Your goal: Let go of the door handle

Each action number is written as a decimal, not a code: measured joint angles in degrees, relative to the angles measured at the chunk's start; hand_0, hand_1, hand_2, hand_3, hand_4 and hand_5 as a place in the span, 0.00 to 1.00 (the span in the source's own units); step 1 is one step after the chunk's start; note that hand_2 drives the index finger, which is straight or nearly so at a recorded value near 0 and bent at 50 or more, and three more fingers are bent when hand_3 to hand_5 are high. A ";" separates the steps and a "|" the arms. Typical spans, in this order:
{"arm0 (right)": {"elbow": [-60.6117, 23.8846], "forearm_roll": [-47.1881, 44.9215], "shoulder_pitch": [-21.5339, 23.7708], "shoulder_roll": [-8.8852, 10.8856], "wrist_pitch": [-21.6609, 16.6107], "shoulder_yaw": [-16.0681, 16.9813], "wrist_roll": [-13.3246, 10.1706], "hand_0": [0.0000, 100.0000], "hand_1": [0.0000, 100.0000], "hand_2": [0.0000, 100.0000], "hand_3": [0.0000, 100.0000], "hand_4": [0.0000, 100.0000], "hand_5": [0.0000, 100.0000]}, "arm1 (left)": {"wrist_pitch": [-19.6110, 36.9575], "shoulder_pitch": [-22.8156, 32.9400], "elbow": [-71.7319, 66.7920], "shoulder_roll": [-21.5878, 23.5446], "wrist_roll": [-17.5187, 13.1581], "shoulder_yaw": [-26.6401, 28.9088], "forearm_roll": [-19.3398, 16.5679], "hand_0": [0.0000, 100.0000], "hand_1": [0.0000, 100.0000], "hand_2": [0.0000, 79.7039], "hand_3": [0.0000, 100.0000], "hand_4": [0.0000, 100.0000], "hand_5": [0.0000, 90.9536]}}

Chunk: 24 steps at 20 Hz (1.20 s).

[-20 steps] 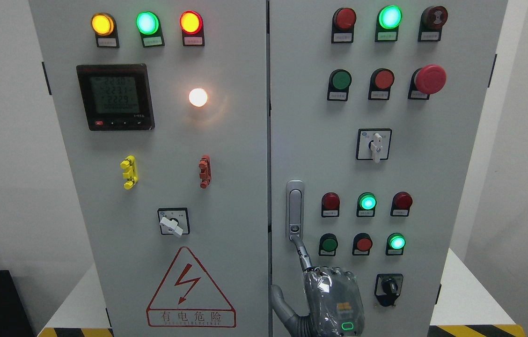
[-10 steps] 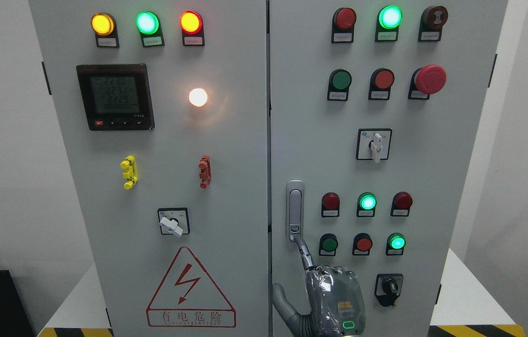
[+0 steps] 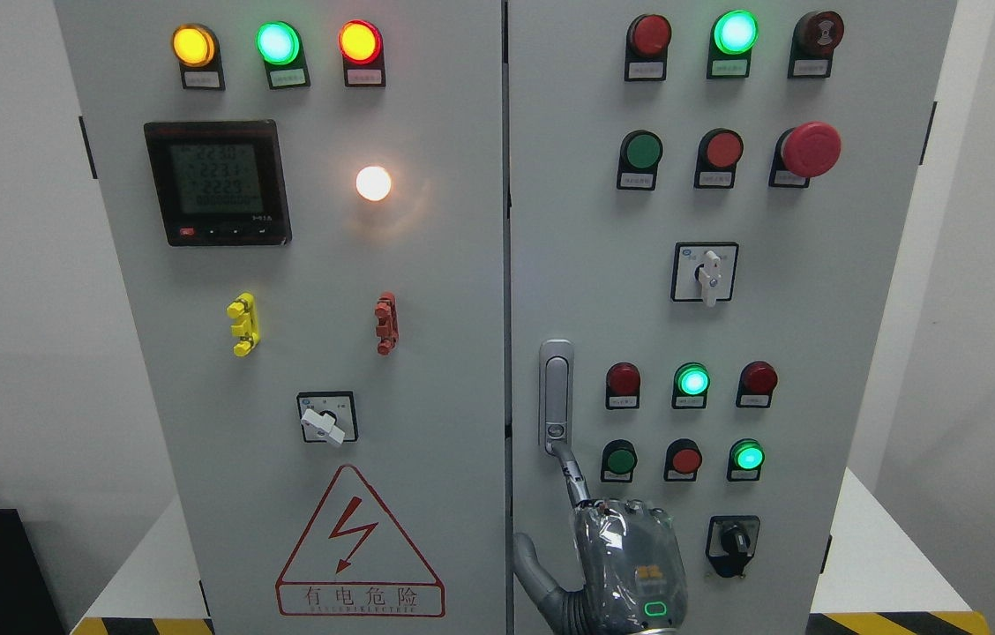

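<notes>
Head view: a grey electrical cabinet fills the picture, and it has two doors, both closed. The door handle (image 3: 556,397) is a narrow silver piece. It stands upright on the right door (image 3: 815,353), near that door's left edge, just beside the gap between the two doors and a little below the middle of the door's height. Its lower end carries a small round lock.

The right robot hand (image 3: 630,569) comes up from the bottom edge, right of the middle, with its back turned to the camera and a small green light on the wrist. Its index finger (image 3: 570,481) is stretched up and to the left, and the tip touches the lower end of the door handle. The thumb (image 3: 533,573) is spread out to the left, apart from the handle. The other fingers are hidden behind the back of the hand. The robot hand is not closed around the handle; only this one fingertip meets it.

To the right of the handle there are two rows of round buttons, some red and some green. A dark green button (image 3: 619,460) sits just beside the index finger. A black rotary switch (image 3: 732,542) is near the hand on its right side. On the left door (image 3: 445,353) there are a black digital meter (image 3: 217,183), a lit white lamp (image 3: 373,183) and a red warning triangle (image 3: 360,547). The cabinet stands on a white floor (image 3: 886,564).
</notes>
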State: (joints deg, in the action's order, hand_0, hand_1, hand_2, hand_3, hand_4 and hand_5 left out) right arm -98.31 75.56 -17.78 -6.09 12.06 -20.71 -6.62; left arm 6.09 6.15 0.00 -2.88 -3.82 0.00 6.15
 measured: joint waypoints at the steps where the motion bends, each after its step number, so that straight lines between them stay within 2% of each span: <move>1: 0.09 0.00 -0.04 0.00 0.00 0.01 0.05 0.41 0.28 0.00 1.00 1.00 1.00 | 0.00 0.00 0.00 0.00 0.00 0.00 0.00 0.12 0.39 0.00 0.00 0.00 0.00; 24: 1.09 -0.06 0.26 0.03 0.02 0.14 -0.30 0.41 0.28 0.00 1.00 1.00 1.00 | 0.00 0.01 0.00 -0.01 0.00 0.00 0.00 0.12 0.39 0.00 0.00 0.00 0.00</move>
State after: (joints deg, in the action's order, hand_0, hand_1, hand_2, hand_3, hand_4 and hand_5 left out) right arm -97.22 75.51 -17.51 -6.07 12.08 -20.57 -6.92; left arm 6.10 6.16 0.00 -2.89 -3.82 0.00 6.15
